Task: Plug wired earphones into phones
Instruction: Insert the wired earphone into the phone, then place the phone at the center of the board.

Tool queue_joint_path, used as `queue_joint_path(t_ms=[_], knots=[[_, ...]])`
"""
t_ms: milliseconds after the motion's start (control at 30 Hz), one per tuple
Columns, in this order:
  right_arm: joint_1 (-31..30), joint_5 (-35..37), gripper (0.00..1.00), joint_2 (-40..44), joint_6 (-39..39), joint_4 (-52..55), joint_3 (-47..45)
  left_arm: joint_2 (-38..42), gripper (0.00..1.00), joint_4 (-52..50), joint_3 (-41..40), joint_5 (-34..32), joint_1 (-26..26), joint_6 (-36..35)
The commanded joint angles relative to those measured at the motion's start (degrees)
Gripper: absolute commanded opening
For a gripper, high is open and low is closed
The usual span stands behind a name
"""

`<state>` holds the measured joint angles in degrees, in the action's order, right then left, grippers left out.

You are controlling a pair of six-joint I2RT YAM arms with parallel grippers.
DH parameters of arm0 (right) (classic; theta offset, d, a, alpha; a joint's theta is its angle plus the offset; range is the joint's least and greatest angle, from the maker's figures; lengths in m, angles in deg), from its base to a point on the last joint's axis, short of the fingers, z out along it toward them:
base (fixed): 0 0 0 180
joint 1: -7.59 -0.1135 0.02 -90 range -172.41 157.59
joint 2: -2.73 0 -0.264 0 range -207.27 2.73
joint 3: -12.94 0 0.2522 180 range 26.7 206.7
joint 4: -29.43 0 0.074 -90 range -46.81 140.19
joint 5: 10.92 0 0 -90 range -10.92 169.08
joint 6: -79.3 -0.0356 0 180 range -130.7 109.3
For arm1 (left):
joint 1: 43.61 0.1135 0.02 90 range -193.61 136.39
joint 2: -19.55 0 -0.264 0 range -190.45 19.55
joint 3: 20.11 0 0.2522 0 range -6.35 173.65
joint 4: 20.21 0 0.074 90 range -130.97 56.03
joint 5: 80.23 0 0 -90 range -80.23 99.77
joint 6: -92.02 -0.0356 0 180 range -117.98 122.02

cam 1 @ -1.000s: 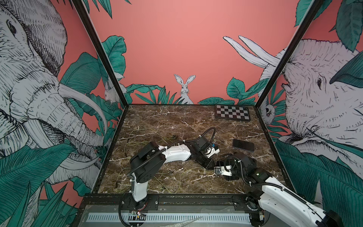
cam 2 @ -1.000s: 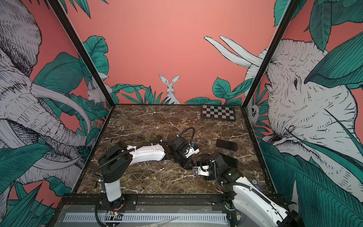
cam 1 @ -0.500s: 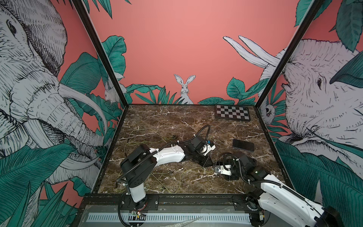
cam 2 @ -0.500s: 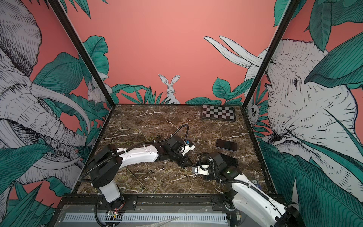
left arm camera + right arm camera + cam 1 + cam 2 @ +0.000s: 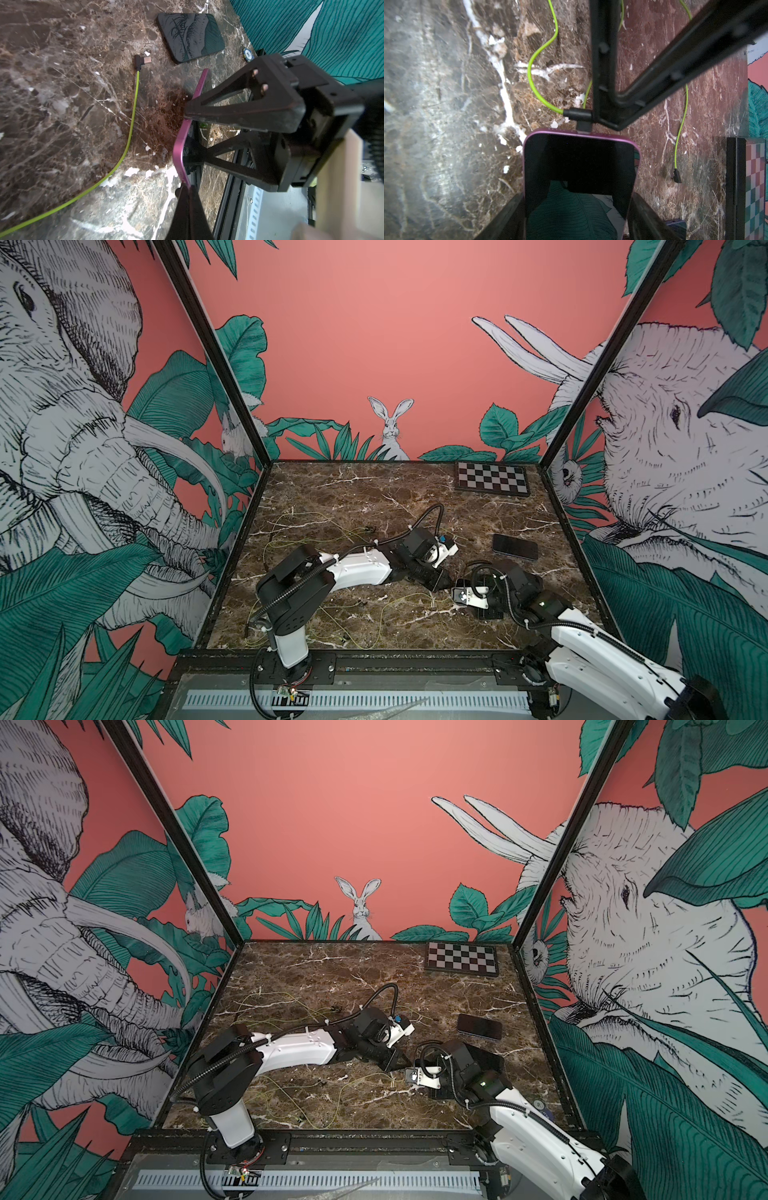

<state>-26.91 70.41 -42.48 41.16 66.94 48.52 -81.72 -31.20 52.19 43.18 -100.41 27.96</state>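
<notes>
My right gripper (image 5: 577,207) is shut across the width of a black phone with a pink rim (image 5: 579,158), held just above the marble. A black angled plug (image 5: 576,114) on a yellow-green earphone cord (image 5: 532,68) sits in the phone's end. My left gripper (image 5: 187,189) is shut, its tips on that plug against the pink rim (image 5: 180,141). In both top views the two grippers meet at centre right, left (image 5: 439,584) and right (image 5: 465,588). A second phone (image 5: 515,547) lies flat behind them. A loose plug (image 5: 142,60) with its cord lies beside it.
Thin yellow-green cords (image 5: 316,531) spread over the marble floor's left and front. A checkerboard plate (image 5: 492,479) lies in the far right corner. A small round blue-and-white token (image 5: 248,54) sits near the right wall. Walls enclose three sides.
My left gripper's jaws have closed at the end of the held phone, and the left arm has shifted slightly. The right gripper and its phone have stayed put.
</notes>
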Motion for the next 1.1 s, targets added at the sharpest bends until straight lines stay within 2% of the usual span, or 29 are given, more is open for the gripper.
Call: queue_joint_path(t_ms=[0,133,233,400,533,733,933,1033,1067], knots=[[-0.31,-1.78,0.66,0.83,-0.7,-3.17,1.51,-0.46,0.02,2.19,-1.25,2.21,0.02,1.02],[-0.33,-2.01,0.66,0.74,-0.97,-2.97,1.54,-0.15,0.02,2.63,-0.95,2.45,0.02,1.49],[-0.32,-1.35,0.66,-0.07,0.08,0.25,1.76,2.34,0.06,-1.18,-0.92,-2.4,0.26,-0.72],[-0.3,0.1,0.67,-3.68,2.79,11.4,4.53,8.31,0.2,-3.4,-2.08,-7.89,1.44,-2.2],[-0.32,1.62,0.68,-7.17,3.6,18.61,6.19,12.65,0.27,-4.27,-4.0,-12.06,2.84,-2.51],[0.05,7.13,0.73,-9.75,5.51,21.52,5.09,17.28,0.35,-5.57,-6.67,-16.85,4.67,-4.17],[2.19,8.56,0.76,-11.55,4.72,19.35,5.56,17.96,0.36,-6.11,-6.72,-17.76,4.85,-5.02],[2.53,9.46,0.87,-13.56,4.34,19.32,6.68,17.48,0.36,-6.02,-6.57,-18.03,4.85,-4.89],[2.62,10.1,0.93,-14.03,4.22,19.32,6.96,17.32,0.37,-6.02,-6.53,-18.03,4.85,-4.81]])
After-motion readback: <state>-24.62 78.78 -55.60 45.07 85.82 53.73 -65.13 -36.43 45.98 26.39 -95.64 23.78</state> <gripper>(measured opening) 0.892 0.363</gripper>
